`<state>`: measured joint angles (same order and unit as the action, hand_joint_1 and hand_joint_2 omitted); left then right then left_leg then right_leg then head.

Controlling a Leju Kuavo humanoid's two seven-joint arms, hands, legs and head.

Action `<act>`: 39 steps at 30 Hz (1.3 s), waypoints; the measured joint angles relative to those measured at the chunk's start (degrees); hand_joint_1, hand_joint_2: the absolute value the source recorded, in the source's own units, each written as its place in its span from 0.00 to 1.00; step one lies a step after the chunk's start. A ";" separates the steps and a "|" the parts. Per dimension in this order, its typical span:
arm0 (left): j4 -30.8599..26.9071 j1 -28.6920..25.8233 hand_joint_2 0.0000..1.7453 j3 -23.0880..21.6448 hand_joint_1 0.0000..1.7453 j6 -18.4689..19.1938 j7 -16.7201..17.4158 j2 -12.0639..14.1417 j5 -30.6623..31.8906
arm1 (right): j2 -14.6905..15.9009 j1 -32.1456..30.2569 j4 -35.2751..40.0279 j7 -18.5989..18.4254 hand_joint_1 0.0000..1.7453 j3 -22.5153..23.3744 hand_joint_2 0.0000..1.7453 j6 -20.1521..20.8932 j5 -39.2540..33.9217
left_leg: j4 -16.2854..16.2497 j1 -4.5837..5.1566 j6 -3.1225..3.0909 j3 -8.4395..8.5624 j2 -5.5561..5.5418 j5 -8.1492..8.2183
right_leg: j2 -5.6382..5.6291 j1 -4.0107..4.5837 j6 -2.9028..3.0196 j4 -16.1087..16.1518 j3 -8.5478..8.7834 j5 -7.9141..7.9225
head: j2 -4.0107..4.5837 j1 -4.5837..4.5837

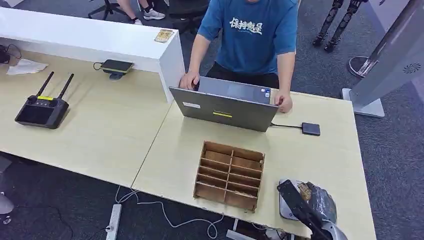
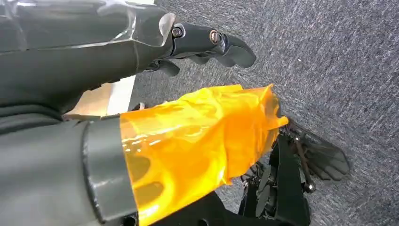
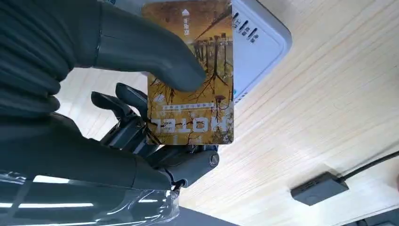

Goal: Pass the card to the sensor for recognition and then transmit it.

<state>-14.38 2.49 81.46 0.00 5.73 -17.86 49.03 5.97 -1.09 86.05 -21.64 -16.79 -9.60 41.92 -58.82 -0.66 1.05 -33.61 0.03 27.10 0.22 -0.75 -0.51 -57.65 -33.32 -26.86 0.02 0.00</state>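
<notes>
**Materials & finish**

Worktop (image 1: 115, 135): pale wood-grain laminate, matt, smooth. Divider box (image 1: 230, 175): bare brown wood, thin slats, unfinished look. Card (image 3: 193, 70): glossy printed plastic w/ autumn-tree pic. Sensor (image 3: 256, 42): white plastic, smooth, slight sheen. Right robot hand (image 3: 141, 122): dark grey matt plastic, ribbed cover. Left robot hand (image 2: 207, 44): black plastic, clear shiny film on casing, glossy orange film on thumb. Floor (image 1: 395, 150): grey carpet, rough. Laptop (image 1: 225, 107): grey matt metal-look lid. Person's shirt (image 1: 255, 35): blue cloth.
</notes>
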 joint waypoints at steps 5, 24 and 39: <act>0.00 0.00 0.00 0.00 0.00 0.00 0.00 0.02 0.26 | 0.00 0.72 -1.25 -0.18 1.00 -0.07 1.00 0.31 -0.02 | 0.00 0.00 0.00 0.03 0.00 0.00 | 0.00 0.00 0.00 0.00 0.02 0.00 | 0.00 0.00; 0.00 0.00 0.00 0.00 0.00 0.02 0.00 0.02 0.31 | 0.00 1.11 -1.99 0.50 1.00 -0.11 1.00 -0.68 0.59 | 0.00 0.00 0.00 0.07 0.00 0.00 | -0.01 0.00 0.00 0.00 0.05 0.00 | 0.00 0.00; -0.06 0.00 0.00 0.04 0.00 -0.02 -0.79 -0.13 0.63 | -1.59 3.56 4.68 10.18 1.00 -0.11 1.00 -11.69 6.84 | 0.00 0.00 0.00 0.02 0.00 0.00 | -0.01 0.00 0.00 -0.01 0.02 0.01 | 0.00 0.02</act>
<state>-14.45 2.49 81.50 -0.02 4.94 -17.99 49.66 4.37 2.46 90.73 -11.46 -16.90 -21.29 48.76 -58.82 -0.66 1.05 -33.59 0.03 27.09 0.21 -0.74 -0.51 -57.65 -33.30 -26.85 0.02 0.02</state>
